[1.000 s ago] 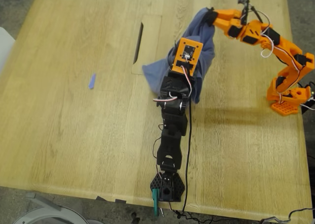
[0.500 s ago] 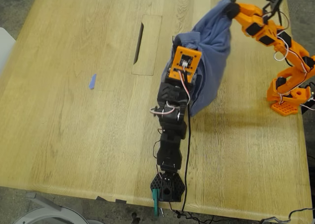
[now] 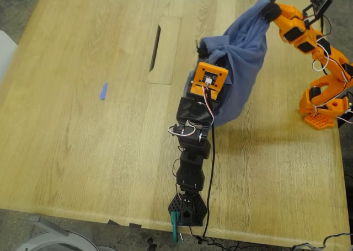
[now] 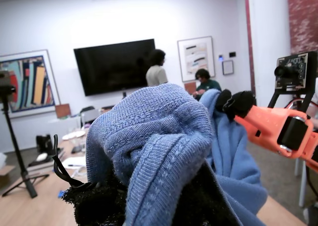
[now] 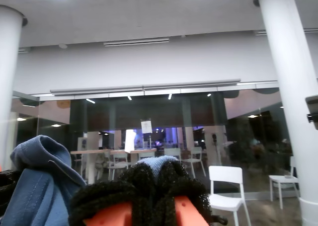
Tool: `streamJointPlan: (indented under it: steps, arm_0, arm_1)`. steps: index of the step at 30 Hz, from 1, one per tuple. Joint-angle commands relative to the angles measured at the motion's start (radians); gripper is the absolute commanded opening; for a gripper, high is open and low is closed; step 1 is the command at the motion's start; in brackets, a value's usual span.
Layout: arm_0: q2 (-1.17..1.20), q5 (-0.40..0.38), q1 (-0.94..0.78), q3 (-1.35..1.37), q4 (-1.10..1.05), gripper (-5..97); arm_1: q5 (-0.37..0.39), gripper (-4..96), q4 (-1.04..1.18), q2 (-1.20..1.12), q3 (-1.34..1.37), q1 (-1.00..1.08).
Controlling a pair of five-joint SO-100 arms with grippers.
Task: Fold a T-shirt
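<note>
T-shirt (image 3: 241, 63) hangs limp and light between both end effectors, clear of the worktop (image 3: 83, 151). My first gripper (image 4: 149, 196) is clamped on a bunched knit edge, my second gripper (image 5: 154, 186) on another; soft cloth, best held at hems or shoulders.

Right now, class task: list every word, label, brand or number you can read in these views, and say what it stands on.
None can be read.
T-shirt: only plain blue cloth shows; no print or text in view.
White sign in the room behind the glass: too small and blurred to read.
Framed pictures on the wall: shapes only, no legible words.
Small wall plaque: too small to read.
Arms and table: no readable labels.
</note>
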Motion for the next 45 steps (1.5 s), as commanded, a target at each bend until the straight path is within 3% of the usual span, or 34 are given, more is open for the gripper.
streamJointPlan:
  steps: [1, 12, 24, 40, 45]
  arm_0:
    - [0.095, 0.000, 0.032, -0.040, -0.075, 0]
    - [0.133, -0.002, 0.101, -0.040, -0.081, 0]
    - [0.149, -0.005, 0.189, -0.040, -0.118, 0]
    - [0.069, 0.046, 0.459, -0.040, -0.117, 0]
    - [0.029, 0.044, 0.535, -0.038, -0.081, 0]
  arm_1:
    - [-0.012, 0.2, -0.021, 0.021, -0.066, -0.025]
    - [-0.026, 0.3, 0.086, -0.094, -0.331, -0.074]
    - [-0.034, 0.3, 0.064, -0.114, -0.370, -0.178]
    - [-0.049, 0.3, 0.147, -0.152, -0.460, -0.345]
    - [-0.057, 0.2, 0.273, -0.164, -0.531, -0.400]
